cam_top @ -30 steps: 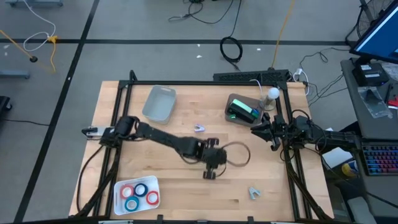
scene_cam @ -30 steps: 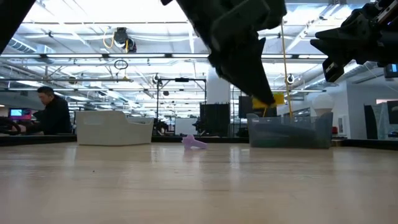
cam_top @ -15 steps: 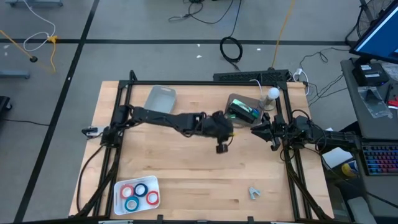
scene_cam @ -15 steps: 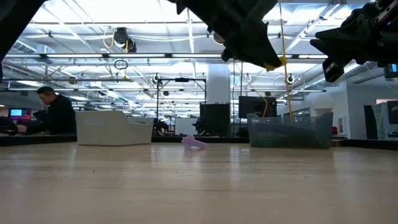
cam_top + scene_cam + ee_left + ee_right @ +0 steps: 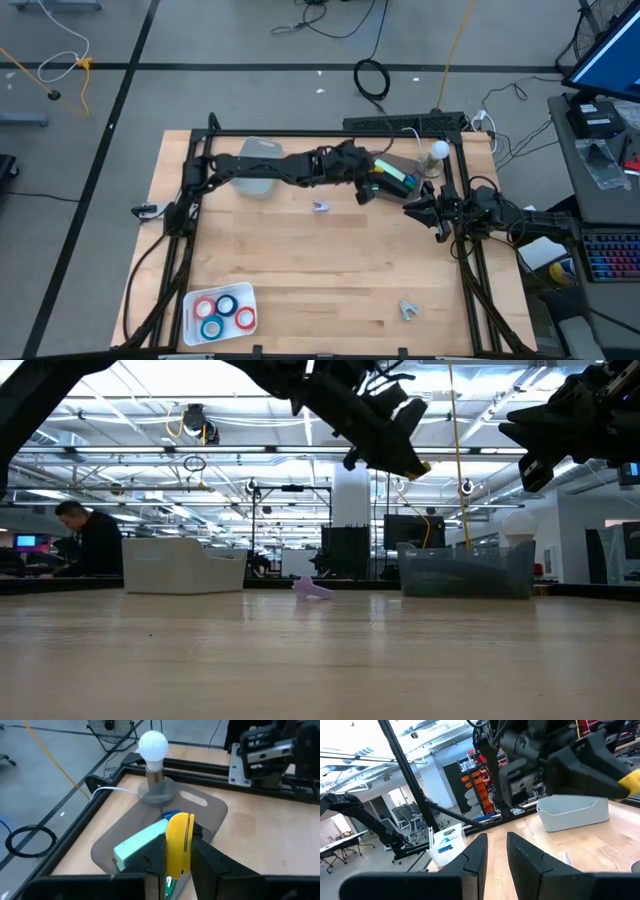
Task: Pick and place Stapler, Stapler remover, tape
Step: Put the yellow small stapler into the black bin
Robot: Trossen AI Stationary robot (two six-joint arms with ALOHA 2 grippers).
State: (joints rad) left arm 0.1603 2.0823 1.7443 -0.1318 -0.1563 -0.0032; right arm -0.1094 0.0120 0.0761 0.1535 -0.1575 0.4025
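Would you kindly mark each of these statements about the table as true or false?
1. The left gripper holds a yellow item above the dark tray. True.
2. The four tape rolls sit in the dark tray. False: they lie in a white tray at the near left corner.
3. A white bulb stands at the dark tray's edge. True.
4. The right gripper grips the small purple item. False: that item lies alone on the table, apart from both grippers.
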